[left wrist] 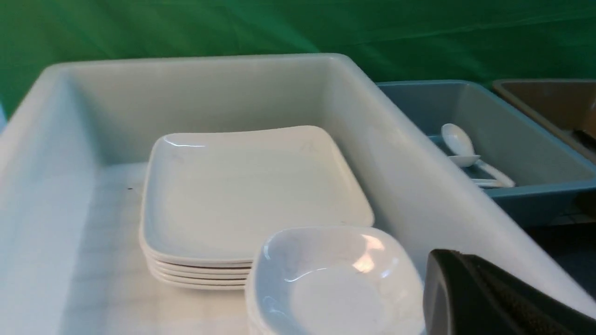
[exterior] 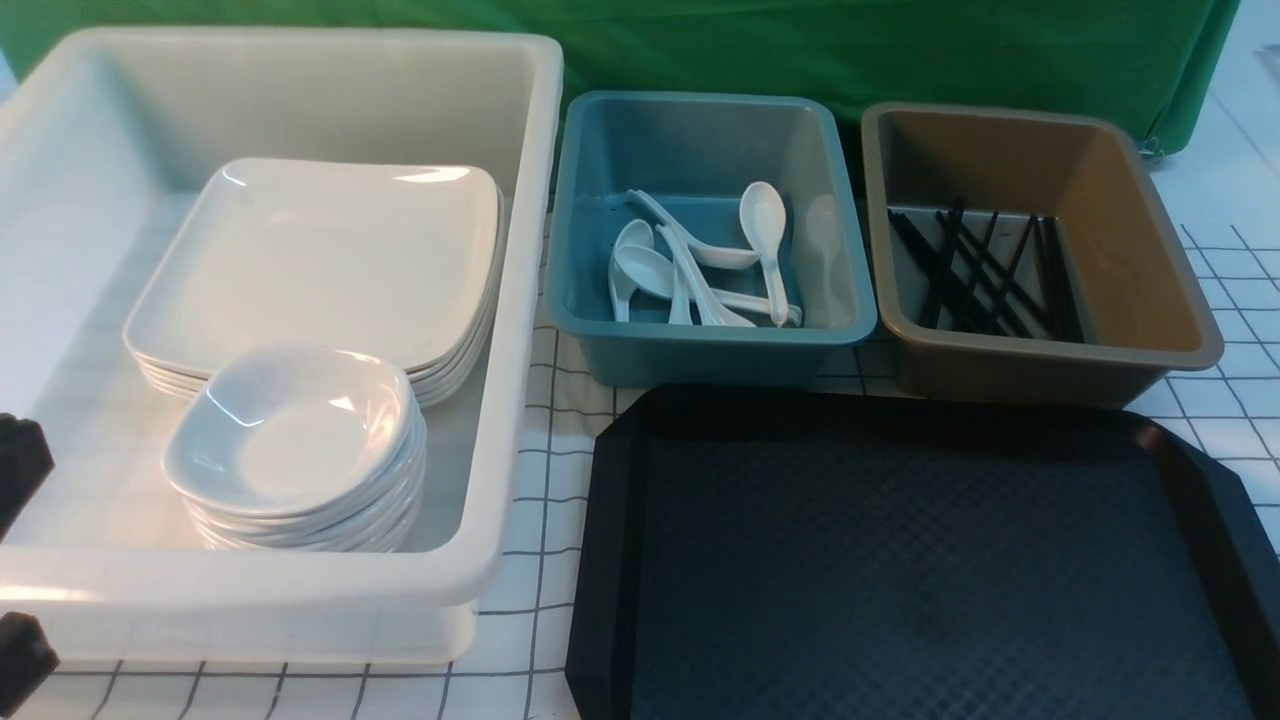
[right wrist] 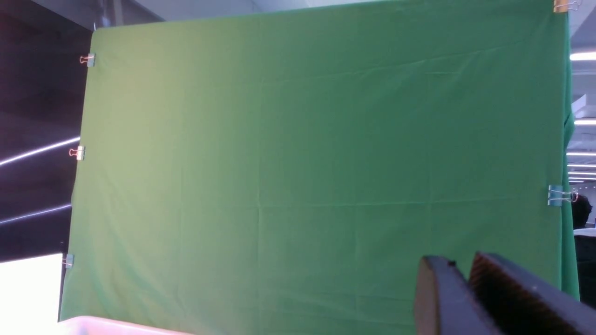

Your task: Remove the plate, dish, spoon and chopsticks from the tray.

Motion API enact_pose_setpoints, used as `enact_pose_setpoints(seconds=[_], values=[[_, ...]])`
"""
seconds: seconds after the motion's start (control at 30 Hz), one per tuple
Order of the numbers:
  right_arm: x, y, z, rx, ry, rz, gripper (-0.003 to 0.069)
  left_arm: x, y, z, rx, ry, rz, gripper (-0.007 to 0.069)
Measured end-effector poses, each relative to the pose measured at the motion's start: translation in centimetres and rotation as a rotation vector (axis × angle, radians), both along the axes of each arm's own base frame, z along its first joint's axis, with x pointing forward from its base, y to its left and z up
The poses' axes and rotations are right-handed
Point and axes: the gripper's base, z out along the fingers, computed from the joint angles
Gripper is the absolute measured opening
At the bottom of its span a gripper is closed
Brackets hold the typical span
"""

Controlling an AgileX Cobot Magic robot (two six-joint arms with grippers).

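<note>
The black tray (exterior: 900, 560) lies at the front right with nothing on it. A stack of white square plates (exterior: 320, 260) sits in the white tub (exterior: 520, 330), with a stack of small dishes (exterior: 290, 430) in front of it. Several white spoons (exterior: 690, 265) lie in the blue tub (exterior: 700, 130). Several black chopsticks (exterior: 980, 270) lie in the brown tub (exterior: 1130, 220). My left gripper (left wrist: 447, 265) is shut and empty beside the dishes (left wrist: 335, 284), near the plates (left wrist: 251, 195). My right gripper (right wrist: 458, 265) is part open and empty, facing the green backdrop.
The three tubs stand in a row behind and left of the tray on a gridded white cloth (exterior: 540, 480). A green backdrop (exterior: 800, 40) hangs behind them. Black parts of my left arm (exterior: 20, 465) show at the left edge.
</note>
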Motion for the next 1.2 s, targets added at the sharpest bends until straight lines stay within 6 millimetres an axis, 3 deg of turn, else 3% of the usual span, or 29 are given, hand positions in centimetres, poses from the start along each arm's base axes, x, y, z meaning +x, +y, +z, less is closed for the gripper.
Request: enact_pose_setpoints(seconds=[0.27, 0.4, 0.47, 1.2], values=[[0.0, 0.0, 0.0, 0.0, 0.0, 0.0, 0.0124, -0.7, 1.1, -4.6, 0.038, -0.048, 0.124, -0.0002], [0.0, 0.0, 0.0, -0.001, 0.0, -0.001, 0.0125, -1.6, 1.3, -8.8, 0.049, -0.044, 0.14, -0.0001], [0.0, 0.0, 0.0, -0.001, 0.0, -0.001, 0.0129, -1.8, 1.3, -9.8, 0.052, -0.038, 0.143, -0.0001], [0.0, 0.0, 0.0, -0.002, -0.001, -0.002, 0.0171, -2.5, 1.5, -10.1, 0.076, -0.042, 0.182, 0.0001]])
